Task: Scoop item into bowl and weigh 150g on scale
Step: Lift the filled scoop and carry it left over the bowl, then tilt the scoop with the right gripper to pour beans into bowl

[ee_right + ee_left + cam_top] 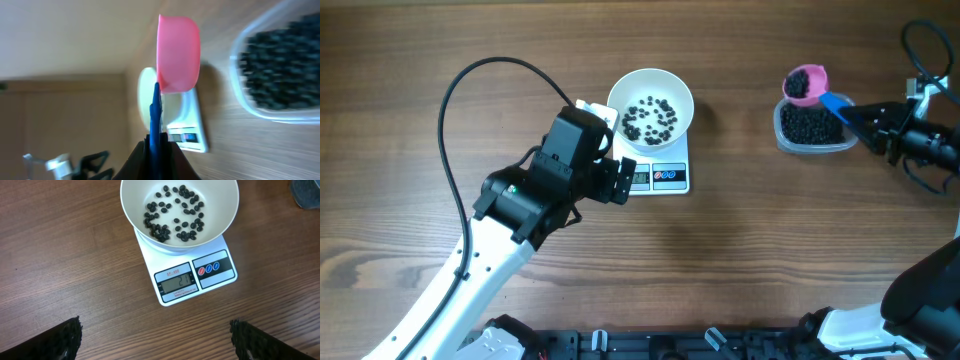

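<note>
Between the scale point(660, 176) and the clear tub point(810, 135) by the right edge, we find a broad strip of bare surface point(735, 210) free for passage. The left hand point(620, 180) and its arm crowd the scale's left side, and the bowl point(650, 103) covers its far part. The right hand point(865, 120) and its pink scoop point(806, 84) bar the tub from the right and over its far rim.

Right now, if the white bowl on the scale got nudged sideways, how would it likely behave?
The white bowl would probably slide rather than tip: it is wide, rounded, and overhangs the smooth scale. It looks rigid and fairly light, holding only a thin scatter of black beans. Those beans would likely roll about inside.
</note>
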Controlling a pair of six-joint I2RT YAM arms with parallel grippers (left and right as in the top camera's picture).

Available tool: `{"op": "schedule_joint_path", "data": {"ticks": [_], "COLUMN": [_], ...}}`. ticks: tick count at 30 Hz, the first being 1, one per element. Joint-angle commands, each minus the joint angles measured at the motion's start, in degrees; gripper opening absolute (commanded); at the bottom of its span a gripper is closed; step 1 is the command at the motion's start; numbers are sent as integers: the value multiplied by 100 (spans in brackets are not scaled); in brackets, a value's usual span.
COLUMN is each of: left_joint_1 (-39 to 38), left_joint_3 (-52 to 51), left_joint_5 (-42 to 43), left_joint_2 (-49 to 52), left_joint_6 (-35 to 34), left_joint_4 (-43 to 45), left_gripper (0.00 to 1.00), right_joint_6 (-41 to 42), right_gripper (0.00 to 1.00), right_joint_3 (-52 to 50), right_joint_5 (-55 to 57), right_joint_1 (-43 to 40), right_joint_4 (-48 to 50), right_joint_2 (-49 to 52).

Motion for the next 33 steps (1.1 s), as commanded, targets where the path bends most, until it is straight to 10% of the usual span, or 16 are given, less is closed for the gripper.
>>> {"op": "schedule_joint_path", "data": {"ticks": [1, 17, 33], "left_joint_1": [22, 20, 20], "left_joint_3": [-28, -28, -28], "left_joint_5": [63, 63, 63], "left_joint_2": [13, 13, 13], "left_joint_6": [85, 87, 87], "left_joint_4": [13, 15, 15], "left_gripper": [100, 100, 100], "right_joint_6": [17, 37, -289], "right_gripper": [4, 4, 4], "right_joint_3": [9, 11, 22], "right_joint_5": [-1008, -807, 1657], "right_joint_1": [131, 2103, 3893], "right_joint_4": [-11, 855, 1685], "right_joint_2": [42, 42, -55]}}
